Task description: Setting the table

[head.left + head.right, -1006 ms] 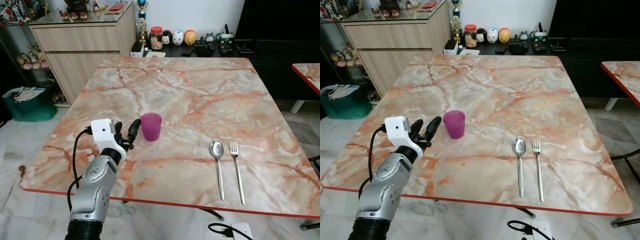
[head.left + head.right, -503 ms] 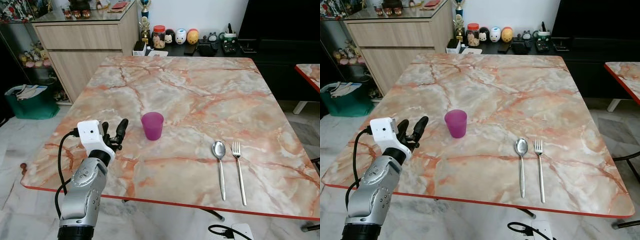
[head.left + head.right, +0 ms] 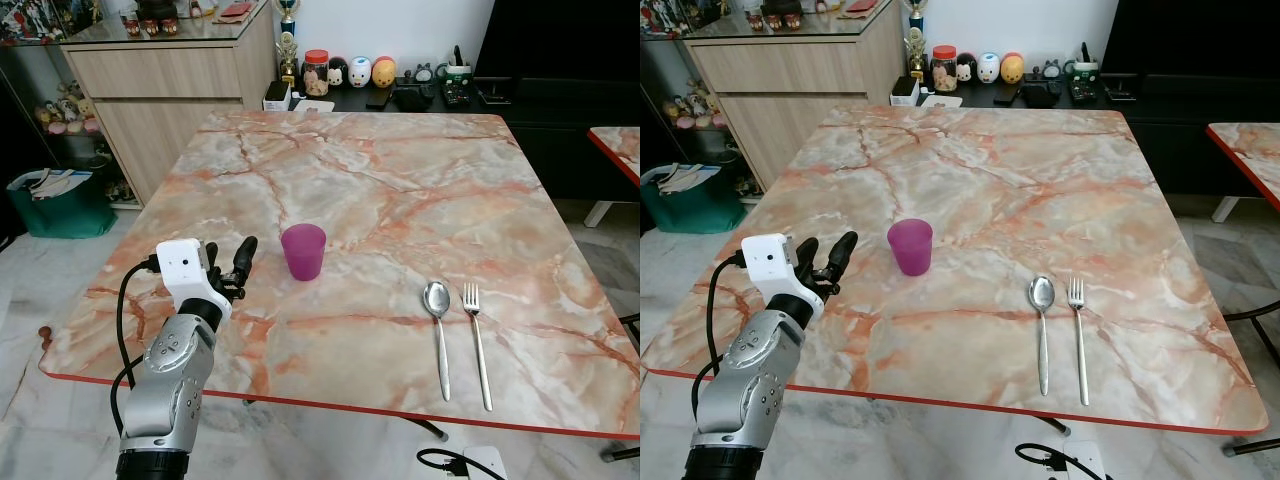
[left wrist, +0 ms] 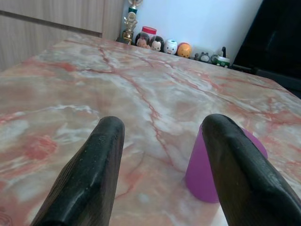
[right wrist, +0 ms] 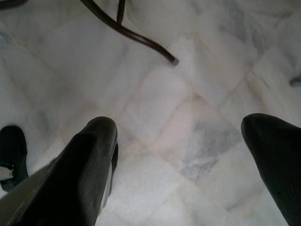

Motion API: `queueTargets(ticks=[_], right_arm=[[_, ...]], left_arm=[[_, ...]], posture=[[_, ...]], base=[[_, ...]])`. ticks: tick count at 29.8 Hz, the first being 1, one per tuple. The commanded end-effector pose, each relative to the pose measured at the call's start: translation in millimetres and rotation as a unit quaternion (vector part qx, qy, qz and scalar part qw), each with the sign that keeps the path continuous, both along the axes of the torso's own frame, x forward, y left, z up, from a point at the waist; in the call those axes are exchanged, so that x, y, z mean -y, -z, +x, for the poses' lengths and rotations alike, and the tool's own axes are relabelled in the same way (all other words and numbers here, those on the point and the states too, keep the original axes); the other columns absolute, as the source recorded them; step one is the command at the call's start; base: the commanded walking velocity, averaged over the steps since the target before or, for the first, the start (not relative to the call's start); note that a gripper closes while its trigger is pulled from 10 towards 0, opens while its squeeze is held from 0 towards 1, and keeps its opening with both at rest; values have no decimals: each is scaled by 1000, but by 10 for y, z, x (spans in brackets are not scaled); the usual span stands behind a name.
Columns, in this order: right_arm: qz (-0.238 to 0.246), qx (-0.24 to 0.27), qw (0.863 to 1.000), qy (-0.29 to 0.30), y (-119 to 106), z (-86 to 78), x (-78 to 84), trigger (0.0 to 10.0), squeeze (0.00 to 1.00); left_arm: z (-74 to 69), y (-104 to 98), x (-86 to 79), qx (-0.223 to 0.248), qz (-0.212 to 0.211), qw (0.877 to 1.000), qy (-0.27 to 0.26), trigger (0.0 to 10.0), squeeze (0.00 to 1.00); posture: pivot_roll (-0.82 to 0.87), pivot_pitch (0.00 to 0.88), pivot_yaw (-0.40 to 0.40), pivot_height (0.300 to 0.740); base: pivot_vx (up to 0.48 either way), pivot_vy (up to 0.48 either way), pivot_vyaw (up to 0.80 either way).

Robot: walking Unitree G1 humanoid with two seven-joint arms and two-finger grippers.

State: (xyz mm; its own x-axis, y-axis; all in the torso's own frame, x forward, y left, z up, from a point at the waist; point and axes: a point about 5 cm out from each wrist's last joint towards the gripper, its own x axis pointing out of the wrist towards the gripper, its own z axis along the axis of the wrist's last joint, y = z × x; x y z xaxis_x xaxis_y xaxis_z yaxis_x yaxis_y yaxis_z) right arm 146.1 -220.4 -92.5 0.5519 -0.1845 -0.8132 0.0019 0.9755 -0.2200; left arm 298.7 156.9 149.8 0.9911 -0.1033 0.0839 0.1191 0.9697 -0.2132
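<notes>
A purple cup point(image 3: 303, 250) stands upright on the marble table point(image 3: 400, 170), left of the middle. My left gripper point(image 3: 230, 254) hovers open just left of the cup, a small gap away, with nothing between its fingers. In the left wrist view the cup point(image 4: 196, 174) sits partly behind one black finger point(image 4: 235, 169). A spoon point(image 3: 437, 330) and a fork point(image 3: 475, 335) lie side by side near the front right. My right gripper point(image 5: 181, 123) hangs open over the white floor.
A wooden sideboard point(image 3: 170, 70) stands at the back left, with a green bag point(image 3: 55, 200) beside it. Jars and figurines point(image 3: 355, 72) line a low black shelf behind the table. A second table's edge point(image 3: 615, 150) is at the right. My right wrist's white camera and cable point(image 3: 470, 462) hang over the floor.
Over the last second my left gripper drew back to the left, away from the cup, which stayed put. Since half a second ago it has hardly moved.
</notes>
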Motion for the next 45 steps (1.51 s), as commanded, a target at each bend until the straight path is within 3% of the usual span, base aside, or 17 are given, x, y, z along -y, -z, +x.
queueTargets(ticks=[1,27,34,35,36,38,45], right_arm=[[3,10,1000,-4,-7,13,-17,10000,0],[25,54,998,-2,-48,56,-32,10000,0],[-11,33,999,26,-25,6,19,10000,0],[-21,34,998,41,-31,5,50,10000,0],[-41,70,996,39,-146,124,253,10000,0],[-59,83,994,36,-211,170,374,10000,0],[-125,97,985,65,-399,145,857,10000,0]], left_arm=[[3,-91,-12,20,13,1000,-3,10000,0],[-6,-82,20,20,20,1000,4,10000,0],[-3,-74,37,18,24,1000,7,10000,0],[-2,-73,43,18,25,999,9,10000,0],[-3,-72,44,18,25,999,9,10000,0],[-3,-69,44,18,26,999,10,10000,0],[6,-61,77,17,25,999,17,10000,0]], posture=[[-34,0,21,732],[-42,0,19,732],[-47,0,22,732],[-48,0,23,732],[-53,0,25,732],[-58,0,26,732],[-73,0,29,732]], base=[[0,0,0],[0,0,0],[0,0,0],[0,0,0],[0,0,0],[0,0,0],[0,0,0]])
